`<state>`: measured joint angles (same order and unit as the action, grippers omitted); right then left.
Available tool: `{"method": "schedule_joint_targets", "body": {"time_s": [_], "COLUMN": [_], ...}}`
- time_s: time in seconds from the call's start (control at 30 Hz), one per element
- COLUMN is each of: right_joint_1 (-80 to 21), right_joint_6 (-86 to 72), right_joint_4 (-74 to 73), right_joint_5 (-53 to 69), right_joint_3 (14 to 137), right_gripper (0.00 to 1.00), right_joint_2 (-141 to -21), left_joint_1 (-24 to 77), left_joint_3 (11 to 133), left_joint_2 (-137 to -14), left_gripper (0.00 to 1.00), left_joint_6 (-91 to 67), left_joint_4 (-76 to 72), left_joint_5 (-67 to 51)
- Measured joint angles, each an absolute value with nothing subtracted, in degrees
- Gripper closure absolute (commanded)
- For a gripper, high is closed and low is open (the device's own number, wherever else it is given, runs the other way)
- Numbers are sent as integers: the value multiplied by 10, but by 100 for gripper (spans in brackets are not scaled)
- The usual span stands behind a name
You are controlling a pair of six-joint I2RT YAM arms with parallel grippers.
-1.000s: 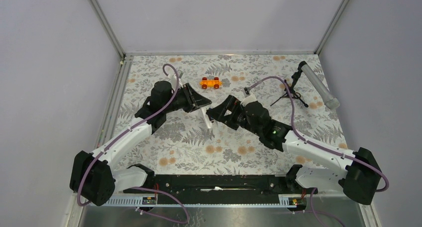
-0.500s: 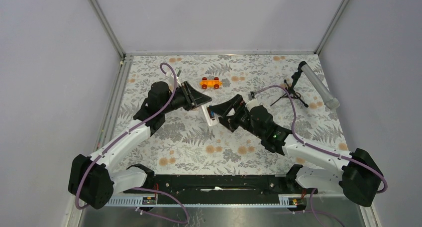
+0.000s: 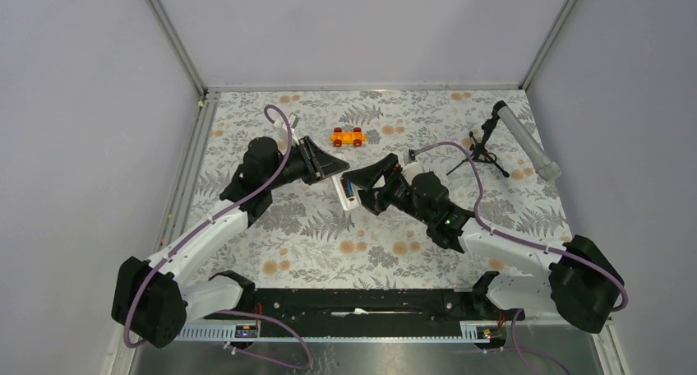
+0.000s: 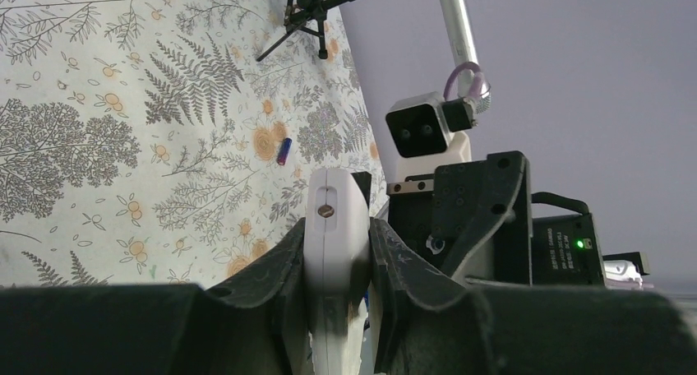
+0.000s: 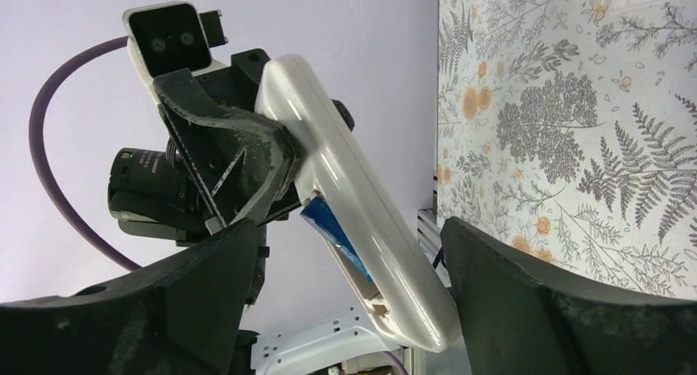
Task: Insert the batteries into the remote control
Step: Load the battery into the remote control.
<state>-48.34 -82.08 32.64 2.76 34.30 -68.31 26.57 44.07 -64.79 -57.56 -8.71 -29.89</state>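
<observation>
A slim white remote control is held off the table near the middle of the overhead frame, below an orange toy car. Its shell is glossy with rounded edges. Its back is open, and in the right wrist view the recessed battery bay holds one blue battery lying lengthwise. A second battery, blue-purple with a reddish tip, lies loose on the fern-printed tablecloth, left of centre in the left wrist view. The left gripper is clamped narrowly on the remote's front and back faces. That view shows the remote end-on, with a small round hole in its end. The right gripper faces it from the right of the frame, its fingers spread wide. One finger stands on each side of the remote, and neither touches it. At the upper right of the overhead frame, a grey tube sits tilted on a black tripod.
</observation>
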Motion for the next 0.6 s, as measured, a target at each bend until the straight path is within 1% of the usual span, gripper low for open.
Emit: {"method": "schedule_joint_targets", "body": {"time_s": [0.1,0.43,0.6], "right_joint_1": [-480,-471,-467], "right_joint_6": [-832,-861,-869], "right_joint_4": [334,375,389], "right_joint_5": [38,71,83], "right_joint_3": [340,335,334], "right_gripper": [18,24,34], "right_joint_2": [-689,-714,-719], "left_joint_1": [266,266,266], "left_joint_3": [434,433,433], "left_joint_2": [-640,-634,-634], "left_gripper": [100,100,100], "left_joint_6": [-572,-569,-569], "left_joint_4": [-93,-115,-121], "left_joint_5": [-300,-311,-314]}}
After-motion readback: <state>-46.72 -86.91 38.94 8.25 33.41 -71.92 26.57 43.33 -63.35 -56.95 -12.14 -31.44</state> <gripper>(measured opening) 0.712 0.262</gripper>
